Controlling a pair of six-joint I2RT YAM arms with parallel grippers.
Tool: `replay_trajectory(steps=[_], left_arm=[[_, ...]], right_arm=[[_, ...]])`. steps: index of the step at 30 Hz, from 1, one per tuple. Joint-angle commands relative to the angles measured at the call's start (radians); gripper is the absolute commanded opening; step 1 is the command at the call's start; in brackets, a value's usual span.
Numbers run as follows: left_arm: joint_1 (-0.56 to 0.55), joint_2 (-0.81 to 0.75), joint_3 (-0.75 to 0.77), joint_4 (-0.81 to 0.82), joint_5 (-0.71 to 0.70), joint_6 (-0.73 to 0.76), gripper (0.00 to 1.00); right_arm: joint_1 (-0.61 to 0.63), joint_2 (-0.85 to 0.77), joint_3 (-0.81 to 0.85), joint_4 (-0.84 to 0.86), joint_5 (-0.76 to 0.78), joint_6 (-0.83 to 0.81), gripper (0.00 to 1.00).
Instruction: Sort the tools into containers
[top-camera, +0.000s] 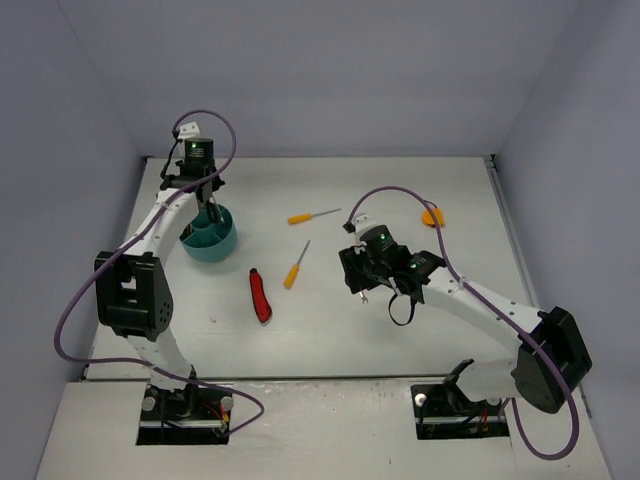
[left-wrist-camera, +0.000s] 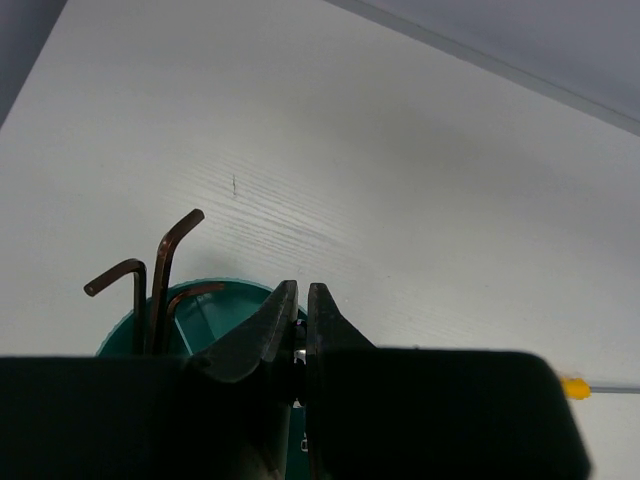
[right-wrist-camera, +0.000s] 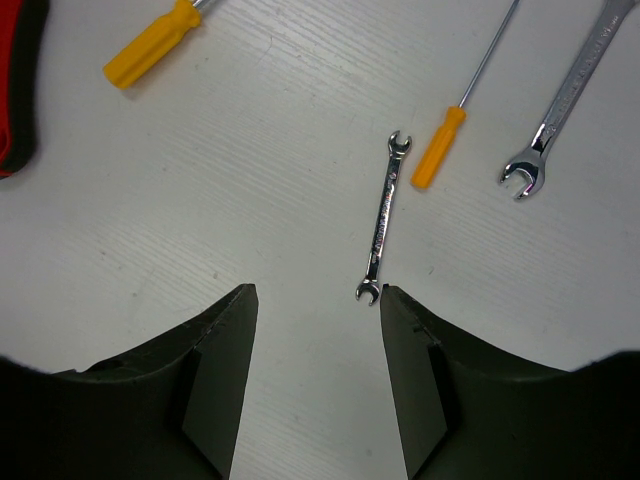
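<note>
Right wrist view: right gripper (right-wrist-camera: 315, 295) half-open, empty; small wrench (right-wrist-camera: 383, 222) flat on table just ahead of fingertips. Risk: thin wrench slips off pads, skids into nearby orange screwdriver (right-wrist-camera: 440, 148). Farther: left gripper (left-wrist-camera: 303, 290) pinched shut over teal tub (left-wrist-camera: 215, 310), hex keys (left-wrist-camera: 160, 275) inside.

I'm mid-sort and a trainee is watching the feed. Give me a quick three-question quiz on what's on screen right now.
1. True or false: the left gripper stands open above the teal tub.
2. Which tool lies just ahead of the right gripper? A. small wrench B. folding knife C. hex key
3. How many orange-handled screwdrivers lie on the table?
Key: 1 false, it is shut; 2 A; 3 three.
</note>
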Motion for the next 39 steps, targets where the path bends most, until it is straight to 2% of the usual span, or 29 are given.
replay_trajectory(steps=[1, 10, 16, 25, 31, 39], left_arm=[[0.004, 0.006, -0.045, 0.106, 0.018, 0.019, 0.00], [0.004, 0.009, -0.041, 0.132, 0.081, 0.038, 0.00], [0.003, 0.028, -0.013, 0.109, 0.123, 0.125, 0.00], [-0.017, 0.034, -0.015, 0.113, 0.289, 0.323, 0.02], [-0.033, 0.055, 0.037, 0.027, 0.311, 0.379, 0.17], [-0.035, 0.054, 0.068, -0.009, 0.297, 0.356, 0.29]], right_arm=[[-0.003, -0.003, -0.005, 0.031, 0.012, 0.006, 0.49], [-0.003, -0.002, -0.007, 0.031, 0.014, 0.007, 0.49], [-0.003, 0.002, -0.009, 0.031, 0.020, 0.001, 0.49], [-0.003, 0.015, -0.009, 0.031, 0.020, -0.005, 0.49], [-0.004, 0.007, -0.009, 0.031, 0.035, 0.001, 0.49], [-0.047, 0.028, -0.010, 0.019, 0.065, 0.040, 0.50]])
